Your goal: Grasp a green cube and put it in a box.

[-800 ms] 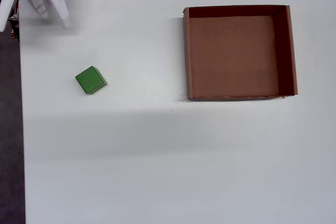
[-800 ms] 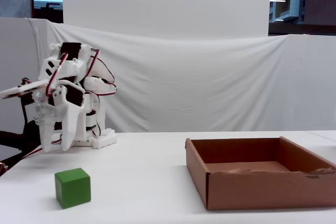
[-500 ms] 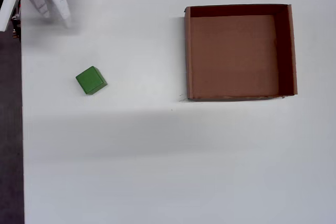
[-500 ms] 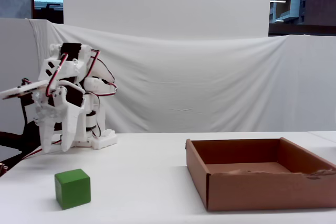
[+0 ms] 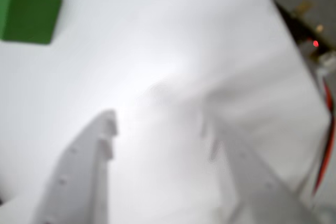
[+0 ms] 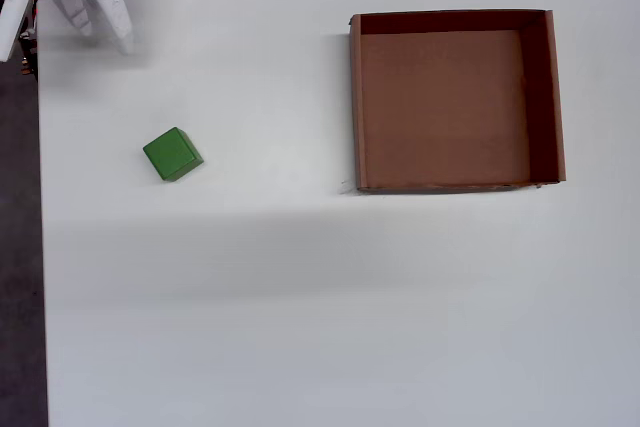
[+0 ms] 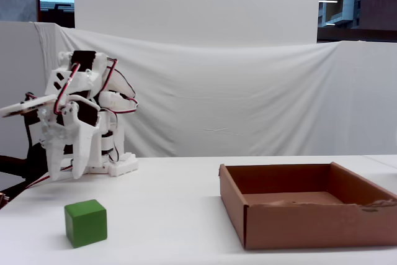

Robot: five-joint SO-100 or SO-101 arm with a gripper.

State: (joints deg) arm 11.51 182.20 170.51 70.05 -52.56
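Observation:
The green cube [image 6: 172,154] sits alone on the white table, left of centre in the overhead view and at the front left in the fixed view [image 7: 85,223]. In the blurred wrist view it shows at the top left corner [image 5: 26,14]. My white gripper [image 6: 106,37] hangs at the table's far left corner, well short of the cube, fingers pointing down [image 7: 65,177]. Its two fingers stand apart with only bare table between them [image 5: 157,121], so it is open and empty. The brown cardboard box [image 6: 356,97] lies to the right, empty [image 7: 310,224].
The table's left edge [image 6: 42,247] borders a dark floor strip. The arm's base [image 7: 115,166] stands at the back left before a white cloth backdrop [image 7: 248,91]. Red wires and a lit board [image 5: 315,43] show at the wrist view's right edge.

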